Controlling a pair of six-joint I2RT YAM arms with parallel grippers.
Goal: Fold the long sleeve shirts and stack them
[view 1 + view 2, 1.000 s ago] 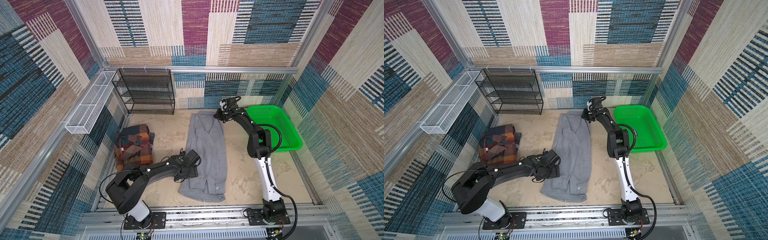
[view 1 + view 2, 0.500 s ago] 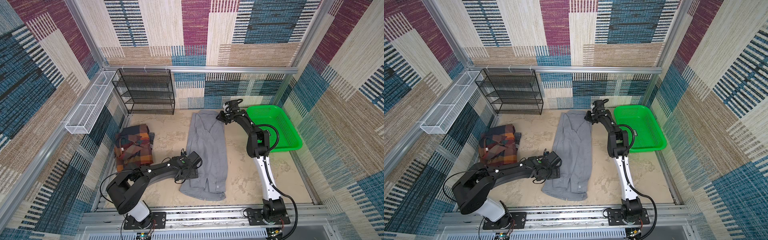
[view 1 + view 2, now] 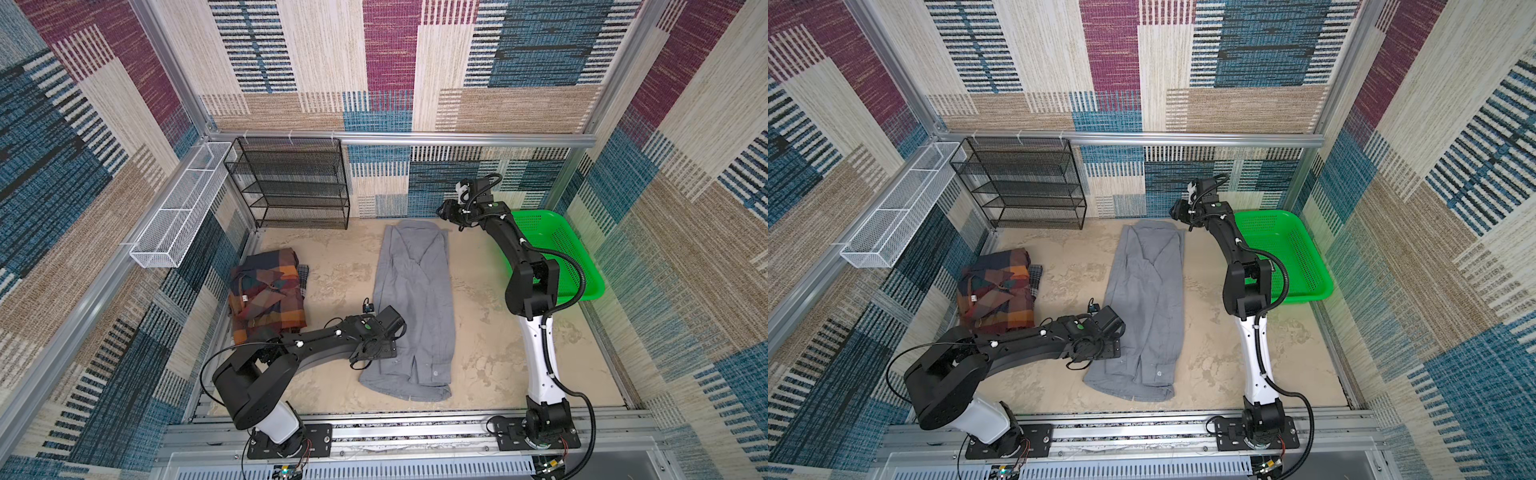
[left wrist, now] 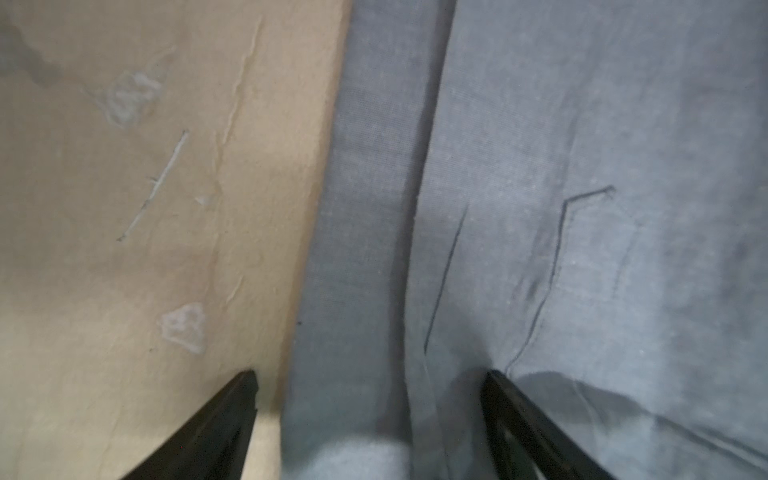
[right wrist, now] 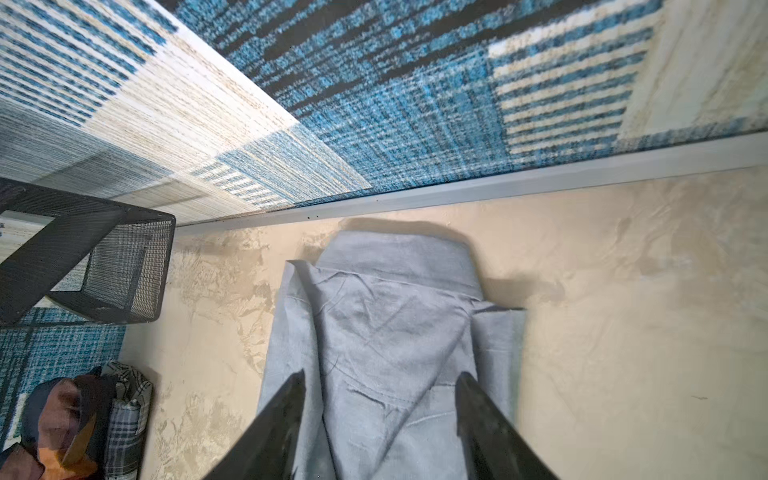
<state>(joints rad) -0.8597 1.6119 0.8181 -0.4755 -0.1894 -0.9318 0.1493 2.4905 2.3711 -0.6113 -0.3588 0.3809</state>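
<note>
1. Lying lengthwise down the middle of the tabletop (image 3: 340,266), the gray shirt (image 3: 415,299) was already narrowed into a long strip, with its collar toward the back wall and its hem toward the robot. I judge that this left it ready to be folded end over end.
2. The plaid shirt (image 3: 268,295) sat folded at the left side of the tabletop, well apart from the gray one, probably as the base of the stack.
3. The left end effector (image 4: 370,374) hung low at the gray shirt's left edge, near the hem end. Its jaws were spread wide, one finger over bare tabletop and the other over cloth, and it gripped nothing. That straddle looked like a set-up for pinching the edge.
4. The right end effector (image 5: 380,376) hovered above the collar end, jaws parted and empty, with the cloth lying beneath it.
5. Against a second earlier, the right end effector had changed most. Then it was down at the collar's right corner, apparently closed on cloth. By this moment it had let go, lifted and drawn back toward the wall.
6. The left arm was nearly where it had been, its jaws as wide as before, and the gray shirt's outline showed little change.
</note>
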